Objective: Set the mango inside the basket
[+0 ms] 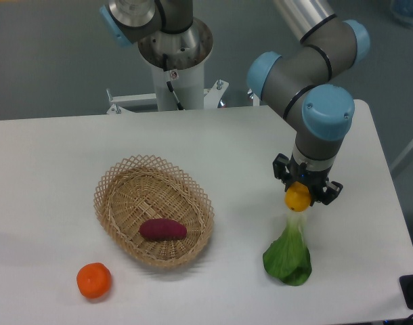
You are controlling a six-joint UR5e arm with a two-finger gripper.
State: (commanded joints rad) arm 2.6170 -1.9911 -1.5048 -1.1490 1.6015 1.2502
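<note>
Gripper (299,195) looks clamped on the mango (298,198), lifted well right of the basket (118,177); purple tuber (162,229) sits inside the basket.

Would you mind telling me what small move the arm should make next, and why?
Probably carry it left toward the basket. The hand appears shut on the mango, lifted above the leafy green, while the basket holds only the purple tuber.
</note>
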